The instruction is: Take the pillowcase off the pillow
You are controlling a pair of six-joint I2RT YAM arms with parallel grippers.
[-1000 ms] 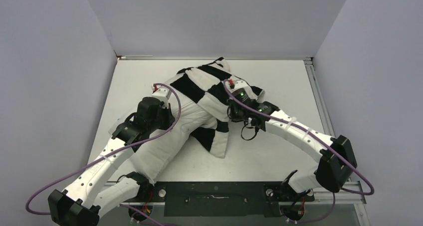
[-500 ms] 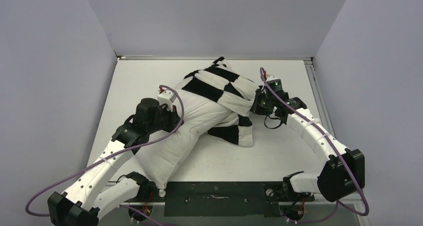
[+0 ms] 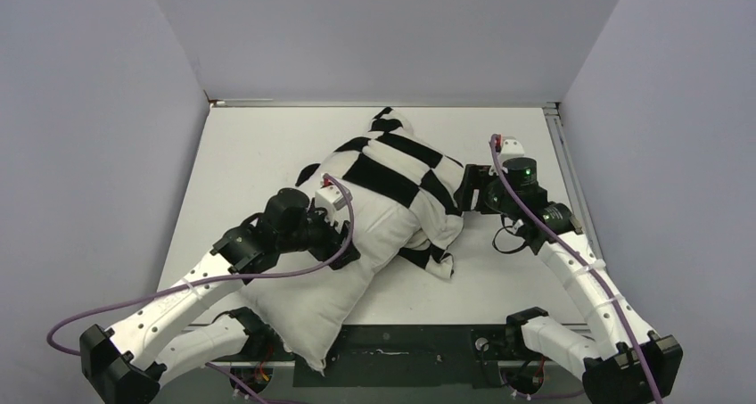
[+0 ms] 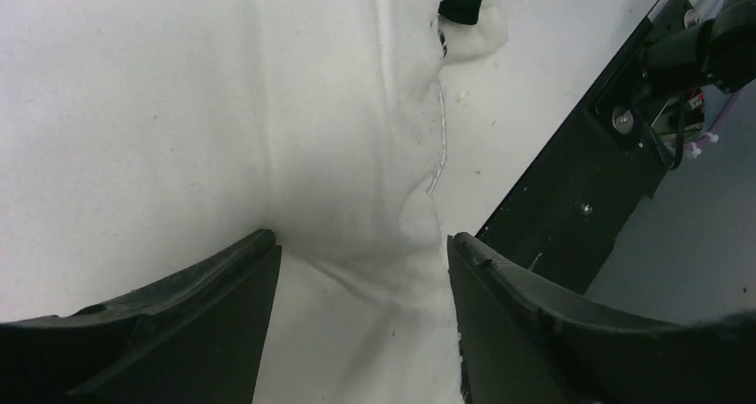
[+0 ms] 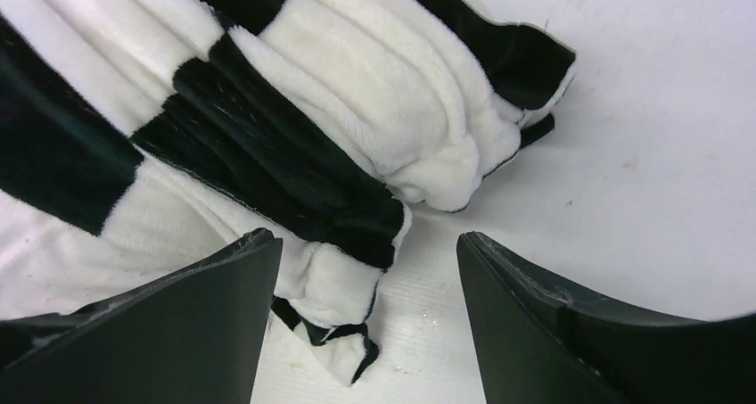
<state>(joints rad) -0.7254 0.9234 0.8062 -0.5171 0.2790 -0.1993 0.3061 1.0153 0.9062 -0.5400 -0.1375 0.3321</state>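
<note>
pillowcase half off pillow, mid worktop | left fingers spread over bare pillow, likely to pin it | right fingers spread at bunched pillowcase, likely to pull

Flat white tabletop: pale lilac walls around it, black metal plate on its near edge, silver rail at its right.
</note>
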